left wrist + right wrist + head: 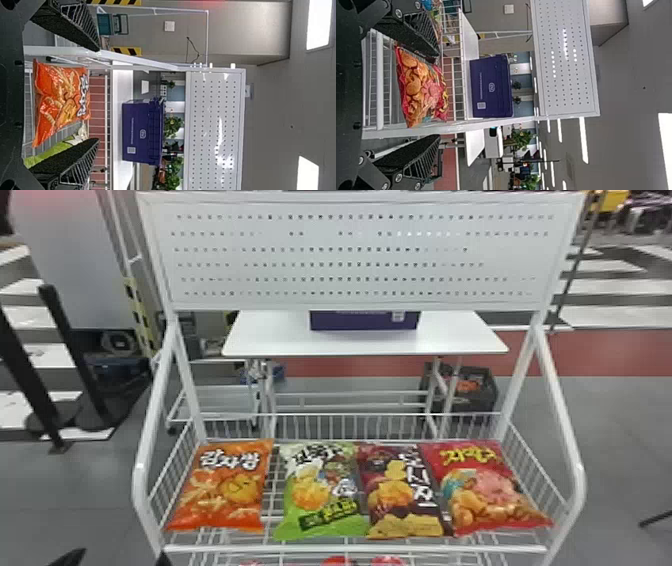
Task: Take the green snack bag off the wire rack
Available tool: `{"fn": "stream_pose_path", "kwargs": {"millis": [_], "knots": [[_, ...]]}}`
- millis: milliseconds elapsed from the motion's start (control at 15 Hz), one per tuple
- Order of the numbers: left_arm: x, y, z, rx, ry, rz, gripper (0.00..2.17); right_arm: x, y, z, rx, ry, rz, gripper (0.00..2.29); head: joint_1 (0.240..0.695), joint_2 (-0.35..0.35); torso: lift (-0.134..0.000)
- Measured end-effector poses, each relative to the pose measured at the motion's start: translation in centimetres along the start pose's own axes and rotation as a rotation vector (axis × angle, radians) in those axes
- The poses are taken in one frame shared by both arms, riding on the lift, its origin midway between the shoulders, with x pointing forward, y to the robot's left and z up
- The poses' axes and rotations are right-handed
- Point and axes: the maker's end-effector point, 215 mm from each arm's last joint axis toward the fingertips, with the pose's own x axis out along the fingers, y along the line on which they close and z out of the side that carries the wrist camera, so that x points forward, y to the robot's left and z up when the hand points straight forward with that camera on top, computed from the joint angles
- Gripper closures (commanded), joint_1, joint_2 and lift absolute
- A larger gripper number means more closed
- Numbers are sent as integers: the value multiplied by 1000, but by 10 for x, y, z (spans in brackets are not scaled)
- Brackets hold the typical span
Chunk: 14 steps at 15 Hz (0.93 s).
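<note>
The green snack bag (322, 490) lies second from the left on the wire rack (350, 548), between an orange bag and a dark brown one. At the head view's bottom left corner, my left gripper (118, 559) is in front of the rack's left end, short of the bags. In the left wrist view this left gripper (98, 95) stands open and empty, with part of the green bag (49, 152) visible past one finger, which covers the rest. The right wrist view has my right gripper (440, 95) open, nothing held, facing the red bag at the rack's right end.
Neighbours on the shelf are the orange bag (222, 485), the brown bag (402, 490) and the red bag (492, 487). White side rails (560, 415) and a front rail bound the basket. Behind are a perforated panel (350, 257) and a white table (280, 340) with a purple box (362, 321).
</note>
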Motion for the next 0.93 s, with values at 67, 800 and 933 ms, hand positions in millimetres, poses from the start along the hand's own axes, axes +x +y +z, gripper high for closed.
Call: {"fn": "stream_pose_path", "kwargs": {"millis": [67,800,933], "knots": [[0,0,0,0,0,-1,80,0,0,0,0,0,0,167,499,0,0],[5,-14,-9,-2,11,-26,80,0,1,1,0,-5,1,167,499,0,0],[17,-42,-28,6,51,-75,80,1,2,1,4,-7,3,167,499,0,0]]}}
